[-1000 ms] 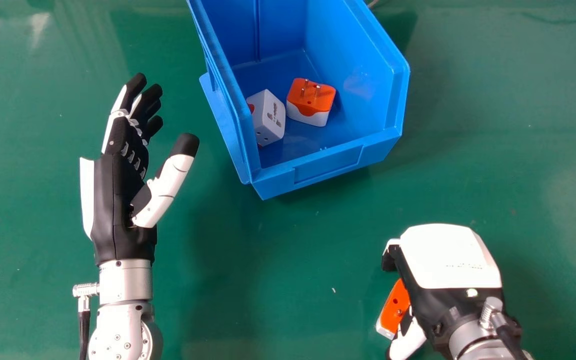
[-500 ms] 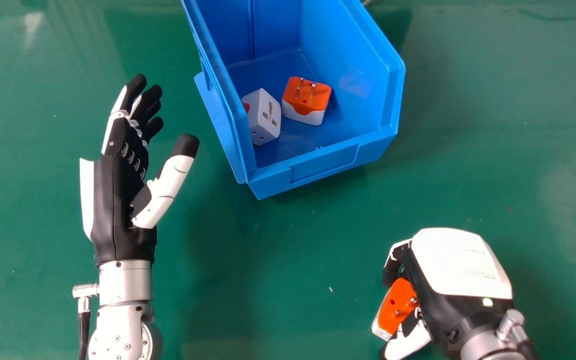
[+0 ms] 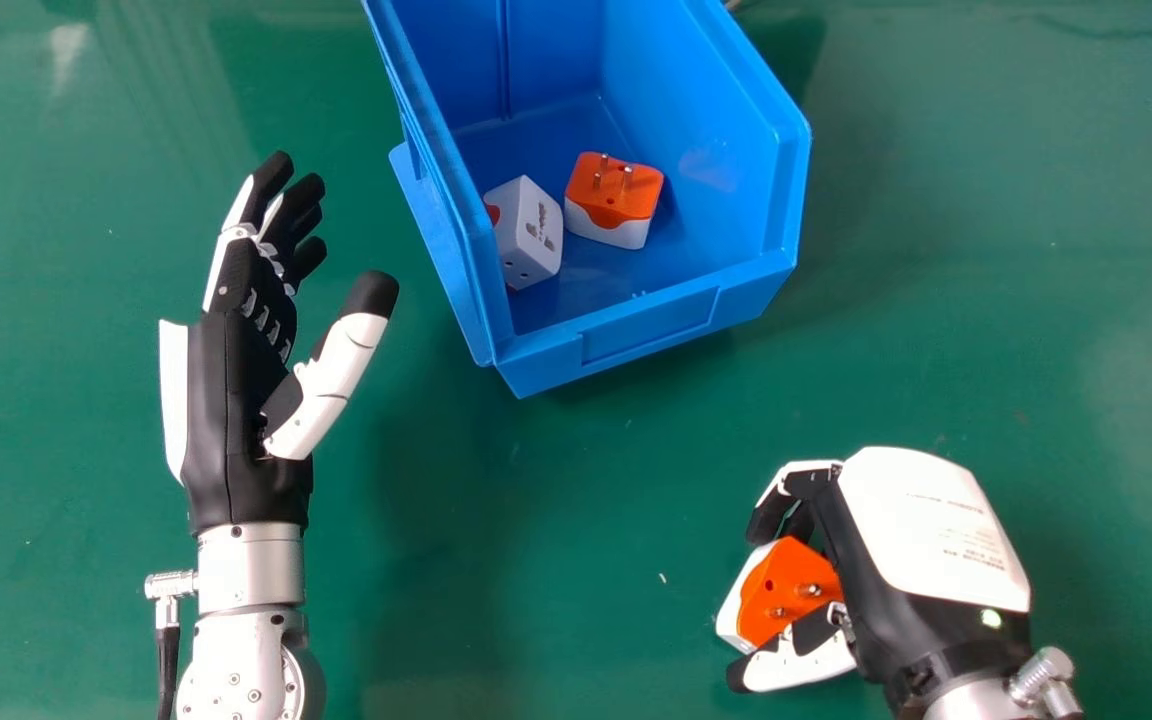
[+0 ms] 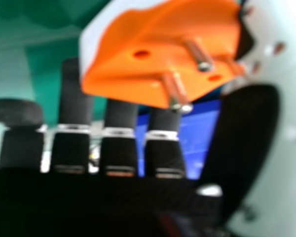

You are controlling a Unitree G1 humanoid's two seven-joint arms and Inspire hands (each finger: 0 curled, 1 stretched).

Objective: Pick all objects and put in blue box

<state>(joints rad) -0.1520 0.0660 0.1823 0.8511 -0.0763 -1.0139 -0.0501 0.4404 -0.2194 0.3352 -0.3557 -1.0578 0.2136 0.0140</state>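
The table (image 3: 576,520) carries the blue box (image 3: 651,325), whose long axis runs away from the robot, leaning slightly left, its low lip nearest. The left hand (image 3: 236,400) is idle beside its left wall, fingers loosely spread. The right hand (image 3: 926,530) sits at the head view's lower right, fingers and thumb pinching the held plug (image 3: 786,590) from its far and near sides. The relation that counts: the box lies ahead and to the left of that plug, well apart, so the right arm, already loaded, should carry it forward and leftward, over the lip. Whether the plug clears the table, I cannot tell. Inside the box, the orange plug (image 3: 616,195) and white plug (image 3: 528,232) lie side by side.
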